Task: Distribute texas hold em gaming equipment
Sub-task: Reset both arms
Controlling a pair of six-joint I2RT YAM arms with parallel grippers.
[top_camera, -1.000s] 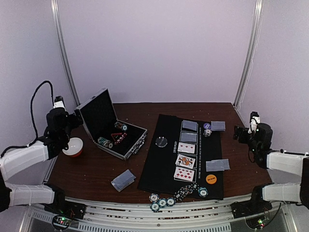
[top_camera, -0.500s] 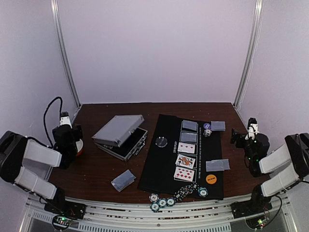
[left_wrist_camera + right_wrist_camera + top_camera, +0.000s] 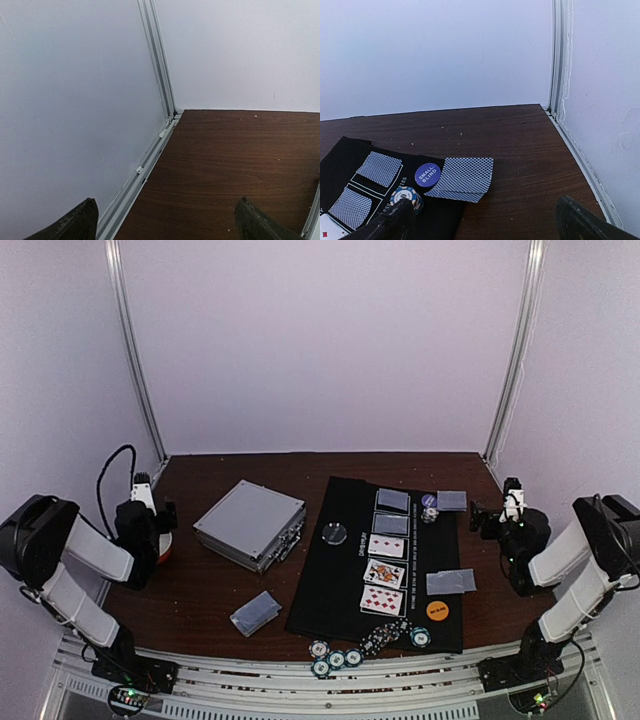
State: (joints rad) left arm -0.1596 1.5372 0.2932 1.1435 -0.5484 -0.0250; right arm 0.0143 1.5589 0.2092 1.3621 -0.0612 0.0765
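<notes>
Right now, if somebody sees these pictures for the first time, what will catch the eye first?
The black mat right of centre, with red face-up cards in a column on it. Left of it sits the closed silver case; poker chips cluster at the mat's near edge.

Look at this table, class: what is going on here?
Nothing is being handled at this moment. The left gripper and right gripper sit at either side, open and empty. The poker gear is laid out on the black mat: cards in a column, chips by its near edge, an orange button towards the right. The silver case lies shut beside it.
</notes>
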